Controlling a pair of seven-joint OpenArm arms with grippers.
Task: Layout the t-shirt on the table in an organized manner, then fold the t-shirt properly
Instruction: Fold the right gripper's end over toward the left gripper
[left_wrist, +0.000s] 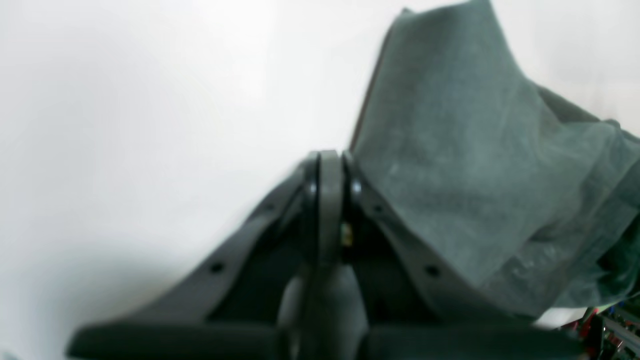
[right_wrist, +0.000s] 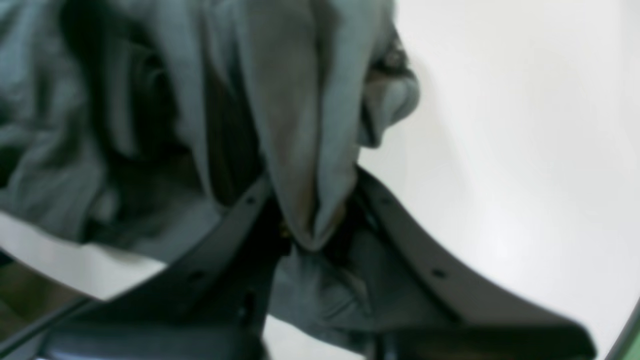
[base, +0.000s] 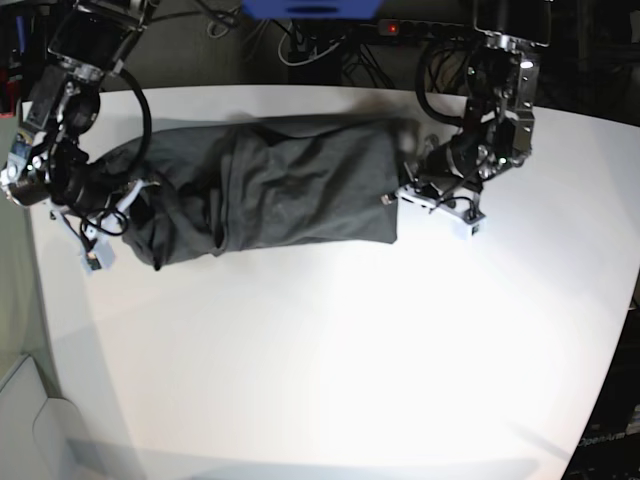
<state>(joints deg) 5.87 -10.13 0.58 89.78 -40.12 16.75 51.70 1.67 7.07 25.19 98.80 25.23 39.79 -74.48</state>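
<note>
The dark charcoal-grey cloth t-shirt lies stretched but wrinkled across the far part of the large white smooth desk, between both arms. The right gripper fingers pinch a fold of it. The left gripper fingers are pressed together beside an edge of cloth. The layout seems partly done; no fold is made. Sleeves and collar are hard to make out.

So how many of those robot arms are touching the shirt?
1. The right gripper pinches the t-shirt at its bunched end; the left gripper is shut beside the opposite edge.
</note>
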